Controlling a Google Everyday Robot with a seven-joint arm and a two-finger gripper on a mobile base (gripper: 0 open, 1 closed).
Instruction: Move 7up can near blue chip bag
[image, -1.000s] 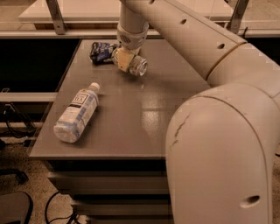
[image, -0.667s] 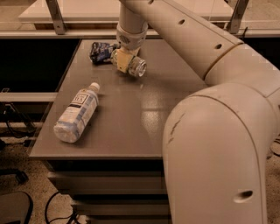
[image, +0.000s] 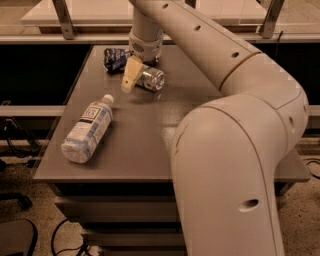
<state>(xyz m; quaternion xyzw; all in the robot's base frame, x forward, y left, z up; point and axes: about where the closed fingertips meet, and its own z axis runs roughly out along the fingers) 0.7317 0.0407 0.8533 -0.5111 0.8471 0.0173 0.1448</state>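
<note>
The 7up can (image: 151, 79) lies on its side at the back of the grey table (image: 150, 145), its shiny round end facing front right. The blue chip bag (image: 115, 58) lies just behind and left of it, a short gap apart. My gripper (image: 139, 78) reaches down from the arm over the can's left end. One tan finger (image: 130, 75) slants down to the left, clear of the can. The other finger is hidden behind the can. The gripper looks open, with the can resting on the table.
A clear plastic water bottle (image: 87, 130) with a white cap lies on its side at the table's front left. My large arm (image: 235, 150) covers the table's right side. Metal rails (image: 62, 17) run behind the table's back edge.
The visible finger has swung out to the left, away from the can. The can now lies on the table beside the blue bag, no longer clamped.
</note>
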